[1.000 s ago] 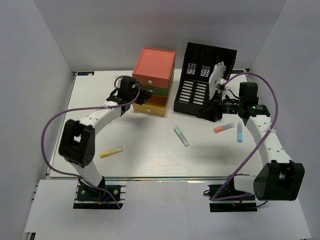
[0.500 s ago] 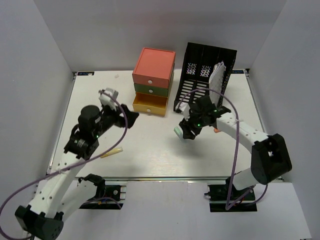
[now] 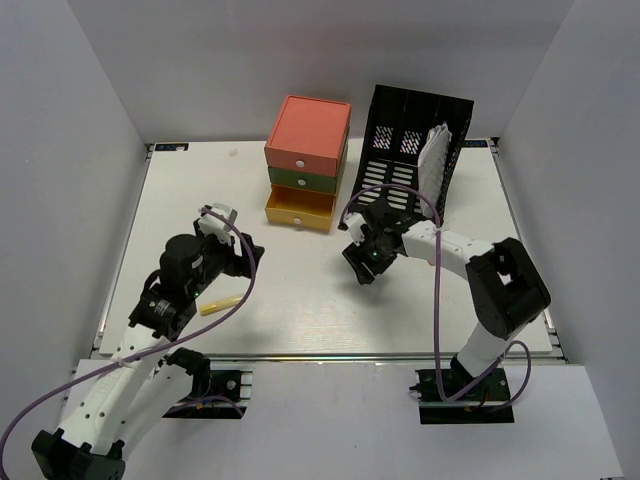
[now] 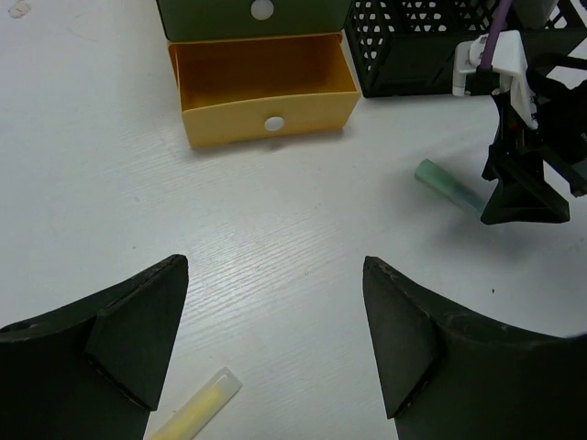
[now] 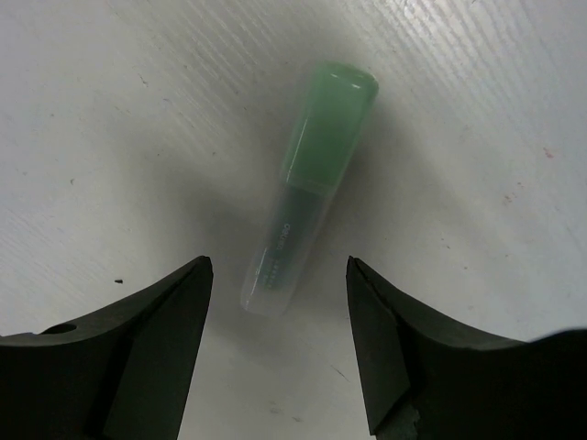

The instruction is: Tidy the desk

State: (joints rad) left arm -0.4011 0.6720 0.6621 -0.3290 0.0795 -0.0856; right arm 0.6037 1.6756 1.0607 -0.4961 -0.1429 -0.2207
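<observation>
Under both arms: desk (image 3: 300, 310) long axis left-right | left end effector (image 4: 275, 266) apart | right end effector (image 5: 278, 263) apart

We see a white, faintly wood-grained desk (image 3: 290, 285), an orange, green and yellow plastic drawer box (image 3: 305, 160) upper centre, a black slotted plastic file rack (image 3: 405, 150), a translucent green highlighter pen (image 5: 307, 183), and a pale yellow highlighter pen (image 3: 222, 304).

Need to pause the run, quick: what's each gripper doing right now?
Left gripper: open, empty.
Right gripper: open, nothing gripped, green highlighter below its fingertips.
</observation>
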